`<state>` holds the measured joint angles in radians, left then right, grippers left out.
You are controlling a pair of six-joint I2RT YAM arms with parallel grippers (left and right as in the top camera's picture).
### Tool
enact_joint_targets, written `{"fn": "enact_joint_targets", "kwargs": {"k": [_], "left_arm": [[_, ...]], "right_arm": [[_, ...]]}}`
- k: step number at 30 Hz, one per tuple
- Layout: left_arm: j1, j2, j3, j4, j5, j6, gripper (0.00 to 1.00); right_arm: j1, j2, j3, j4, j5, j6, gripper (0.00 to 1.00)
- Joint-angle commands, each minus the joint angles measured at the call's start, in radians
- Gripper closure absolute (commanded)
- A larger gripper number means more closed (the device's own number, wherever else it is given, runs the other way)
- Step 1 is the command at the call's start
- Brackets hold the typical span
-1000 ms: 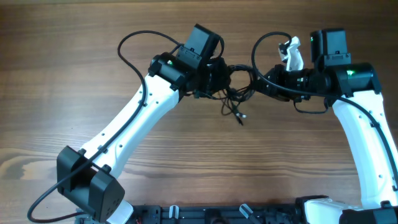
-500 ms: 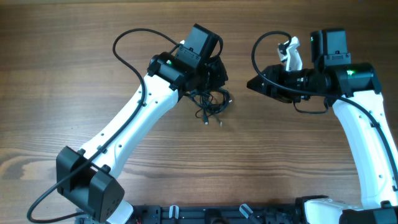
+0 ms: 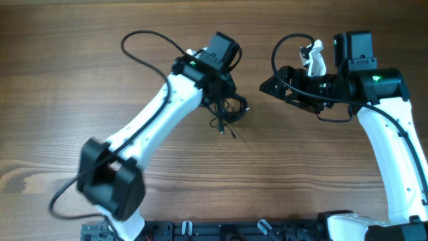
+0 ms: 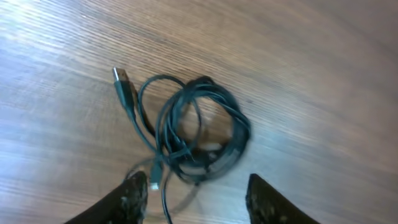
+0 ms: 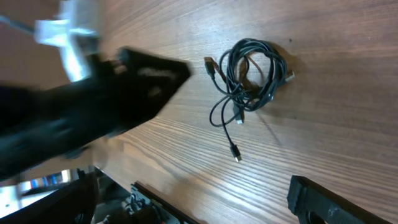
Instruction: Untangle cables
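Observation:
The cables (image 3: 229, 110) lie on the wooden table as one small tangled black bunch, with two plug ends trailing toward the front. My left gripper (image 3: 226, 94) hovers just behind and above the bunch. In the left wrist view its dark fingertips (image 4: 134, 196) stand apart, open, with a loose strand of the cables (image 4: 199, 130) running on the table between them, not clamped. My right gripper (image 3: 266, 87) is to the right of the bunch, pointing left, wide open and empty. In the right wrist view the cables (image 5: 252, 74) lie well ahead of that gripper (image 5: 193, 199).
Thick black arm cables (image 3: 284, 47) loop above the table behind the left arm (image 3: 144, 40) and near the right wrist. A white fitting (image 3: 313, 57) sits on the right wrist. A dark equipment rail (image 3: 221, 231) runs along the table's front edge.
Both grippers were shut on the bunch, stretching it between them. Both have opened and the bunch has dropped onto the table under the left gripper. The left arm has swung.

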<state>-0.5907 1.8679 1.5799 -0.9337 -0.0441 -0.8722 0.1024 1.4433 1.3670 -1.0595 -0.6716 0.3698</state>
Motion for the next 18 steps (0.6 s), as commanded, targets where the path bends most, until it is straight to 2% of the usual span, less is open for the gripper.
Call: {"fn": "enact_joint_targets", "kwargs": {"k": [1, 4, 8, 12, 18], "left_arm": [[0.000, 0.094, 0.008, 0.047, -0.032, 0.003, 0.44], [-0.002, 0.124, 0.008, 0.089, -0.032, 0.003, 0.56], [-0.002, 0.130, 0.008, 0.127, -0.033, 0.004, 0.60], [-0.002, 0.130, 0.008, 0.145, -0.033, 0.004, 0.60], [-0.002, 0.130, 0.008, 0.129, -0.040, 0.005, 0.58]], "right_arm": [[0.003, 0.008, -0.008, 0.005, 0.050, 0.079, 0.00], [0.003, 0.008, -0.008, 0.005, 0.108, 0.106, 0.00], [0.003, 0.008, -0.008, 0.005, 0.203, 0.108, 0.00], [0.003, 0.008, -0.008, 0.005, 0.283, 0.108, 0.00], [0.003, 0.008, -0.008, 0.005, 0.290, 0.108, 0.00]]}}
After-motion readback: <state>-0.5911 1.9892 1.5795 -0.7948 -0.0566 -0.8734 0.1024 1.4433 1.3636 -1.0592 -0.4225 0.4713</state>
